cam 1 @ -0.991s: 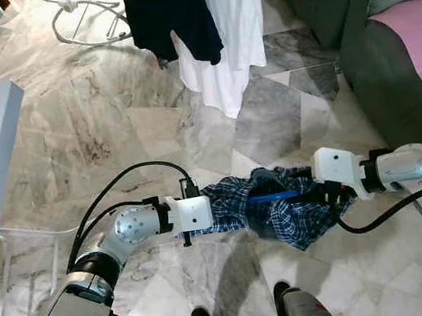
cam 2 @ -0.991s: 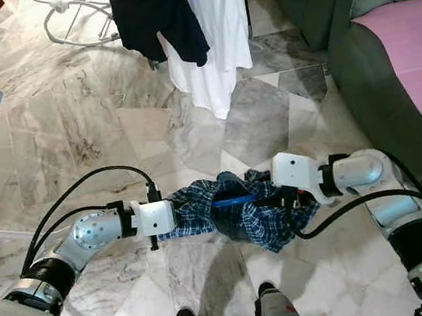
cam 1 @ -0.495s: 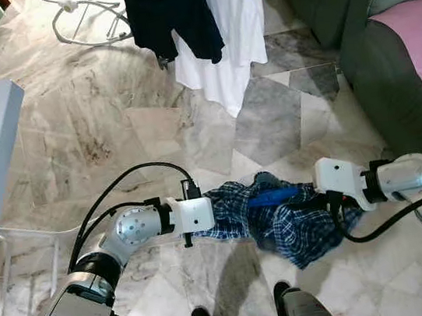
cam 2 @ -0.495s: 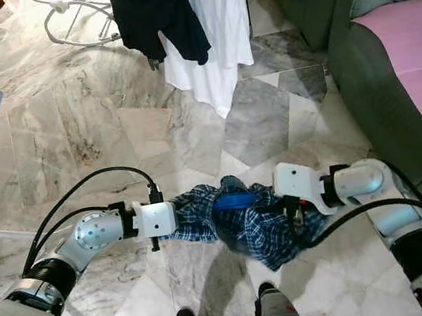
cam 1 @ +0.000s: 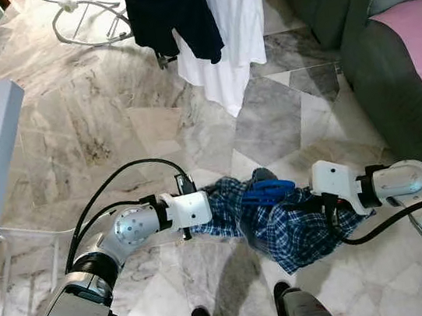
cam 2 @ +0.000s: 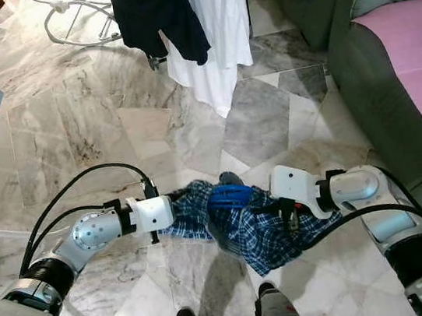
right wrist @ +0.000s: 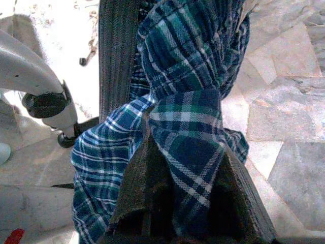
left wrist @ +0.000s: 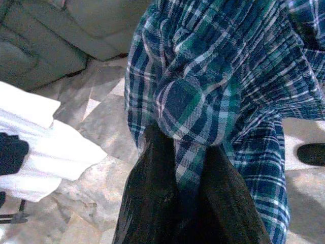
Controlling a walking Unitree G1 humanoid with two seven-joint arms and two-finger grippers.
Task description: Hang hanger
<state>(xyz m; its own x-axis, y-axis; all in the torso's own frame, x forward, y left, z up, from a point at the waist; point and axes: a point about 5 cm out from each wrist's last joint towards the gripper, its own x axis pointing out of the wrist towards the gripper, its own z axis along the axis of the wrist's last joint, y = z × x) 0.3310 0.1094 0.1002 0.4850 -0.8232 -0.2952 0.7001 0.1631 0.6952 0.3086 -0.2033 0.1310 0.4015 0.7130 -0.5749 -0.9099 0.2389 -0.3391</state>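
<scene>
Hanger (cam 1: pixel 269 191), blue, lies wrapped in a blue plaid shirt (cam 1: pixel 283 222) held above the marble floor (cam 1: pixel 111 117) between both arms. Left end effector (left wrist: pixel 185 203) is clamped on one bunch of shirt; right end effector (right wrist: pixel 185 198) is clamped on another. Dark and white garments (cam 1: pixel 199 18) hang ahead.

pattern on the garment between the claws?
Blue, green and white plaid shirt; clearest in the left wrist view.

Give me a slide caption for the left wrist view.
Left gripper clamps a bunch of blue-green plaid shirt above the marble floor.
</scene>
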